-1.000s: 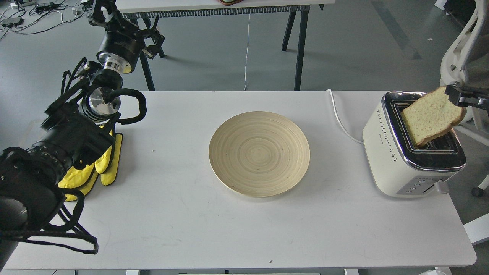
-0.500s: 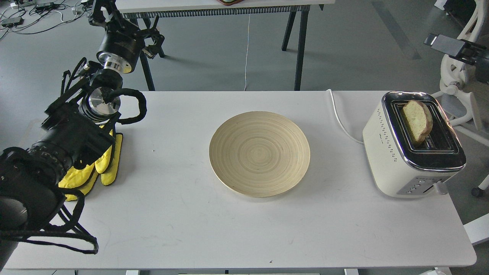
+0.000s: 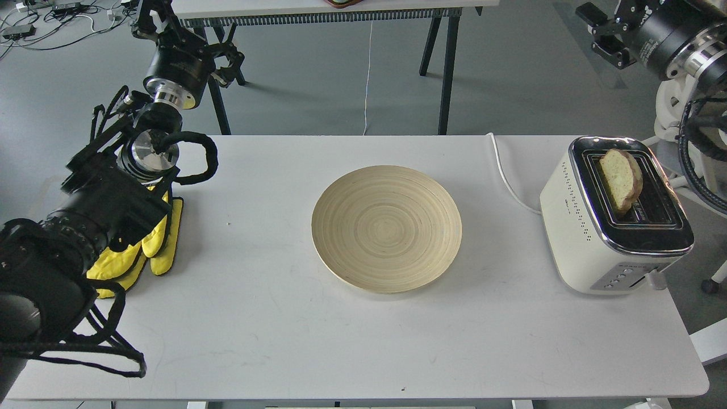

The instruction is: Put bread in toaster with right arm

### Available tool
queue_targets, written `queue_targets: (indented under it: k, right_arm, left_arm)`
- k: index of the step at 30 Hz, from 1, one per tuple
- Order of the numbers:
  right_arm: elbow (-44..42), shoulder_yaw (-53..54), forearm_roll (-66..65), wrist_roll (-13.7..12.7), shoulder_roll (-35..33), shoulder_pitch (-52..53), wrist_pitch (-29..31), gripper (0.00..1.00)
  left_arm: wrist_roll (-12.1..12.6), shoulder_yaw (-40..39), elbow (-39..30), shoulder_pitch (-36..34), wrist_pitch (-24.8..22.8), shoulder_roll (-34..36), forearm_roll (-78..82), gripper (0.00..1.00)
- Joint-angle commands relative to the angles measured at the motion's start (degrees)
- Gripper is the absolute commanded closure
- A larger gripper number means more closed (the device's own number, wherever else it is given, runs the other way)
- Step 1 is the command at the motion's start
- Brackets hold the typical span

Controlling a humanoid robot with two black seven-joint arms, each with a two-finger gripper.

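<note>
The bread (image 3: 620,179) stands in the left slot of the cream-white toaster (image 3: 585,244) at the table's right end, with its rounded top sticking out above the chrome top. My right gripper (image 3: 601,31) is high at the upper right, well above and behind the toaster, open and empty, apart from the bread. My left arm comes in from the left. Its gripper (image 3: 149,20) is beyond the table's far left corner, open, with its two black fingers apart.
A round bamboo plate (image 3: 386,227) lies bare at the middle of the white table (image 3: 284,318). Yellow gloves (image 3: 153,244) lie under my left arm. The toaster's white cord (image 3: 505,176) runs off the far edge. A white chair (image 3: 670,108) stands right of the toaster.
One second ago my right gripper held the bread tilted over the toaster. The bread has dropped into the left slot, and the gripper has let go and risen up and back.
</note>
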Motion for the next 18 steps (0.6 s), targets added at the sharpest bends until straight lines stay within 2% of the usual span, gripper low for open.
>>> queue_targets:
  k: [1,3,6,10,12,16,18]
  right_arm:
    - [-6.9,5.34,9.79,0.1,5.41,-3.43,0.38,0.0]
    - [-11.47,10.26,11.39,-0.42,8.49,-6.42,2.31,0.0]
    - [-20.96,17.39,11.48,-1.12,13.93,-9.15,9.24,0.0]
    - [-30.29,24.68,12.18,-4.46,21.85,-10.12,14.62,0.0]
    - [-32.23,28.38,12.27,-5.78,23.35,-11.35,16.02,0.0]
    - [-32.24,33.92,12.27,-5.96,24.06,-14.95,20.24,0.0]
    - [-32.41,35.51,12.27,-5.96,25.37,-15.74,20.25,0.0]
  left_arm:
    - [0.0,-0.02,0.0,0.0,0.0,0.03,0.01,0.0]
    - [0.0,-0.02,0.0,0.0,0.0,0.12,0.01,0.0]
    - [0.0,-0.02,0.0,0.0,0.0,0.12,0.01,0.0]
    - [0.0,-0.02,0.0,0.0,0.0,0.12,0.01,0.0]
    - [0.0,-0.02,0.0,0.0,0.0,0.12,0.01,0.0]
    - [0.0,-0.11,0.0,0.09,0.0,0.12,0.01,0.0]
    - [0.0,-0.11,0.0,0.09,0.0,0.21,0.01,0.0]
